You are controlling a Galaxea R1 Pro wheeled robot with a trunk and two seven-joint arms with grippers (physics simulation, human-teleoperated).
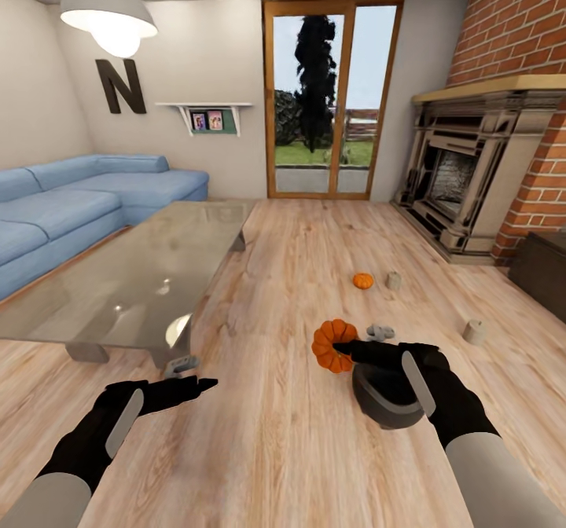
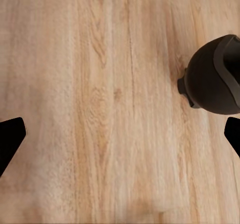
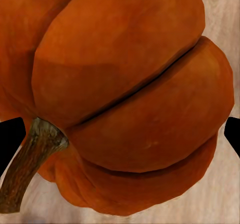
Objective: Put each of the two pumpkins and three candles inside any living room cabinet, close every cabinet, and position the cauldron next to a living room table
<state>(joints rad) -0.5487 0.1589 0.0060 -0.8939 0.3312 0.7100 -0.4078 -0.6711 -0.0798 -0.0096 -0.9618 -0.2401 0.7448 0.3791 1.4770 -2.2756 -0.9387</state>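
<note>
My right gripper (image 1: 341,348) (image 3: 120,136) is shut on an orange ribbed pumpkin (image 1: 326,344) (image 3: 125,74) and holds it tilted above the floor, its stem sideways. Directly under that hand the black cauldron (image 1: 387,408) (image 2: 216,76) stands on the floor. The second pumpkin (image 1: 362,280) sits farther off, beside a tan candle (image 1: 393,280). Another candle (image 1: 474,331) stands to the right. The glass table (image 1: 134,276) is at the left. A corner of the dark cabinet (image 1: 542,273) shows at the right edge. My left gripper (image 1: 169,394) (image 2: 120,139) hangs open over bare floor.
A small grey part of my right gripper shows beside the held pumpkin. A blue sofa (image 1: 71,214) lines the left wall, and a brick fireplace (image 1: 472,174) fills the right. The glass door (image 1: 330,96) is straight ahead across open wood floor.
</note>
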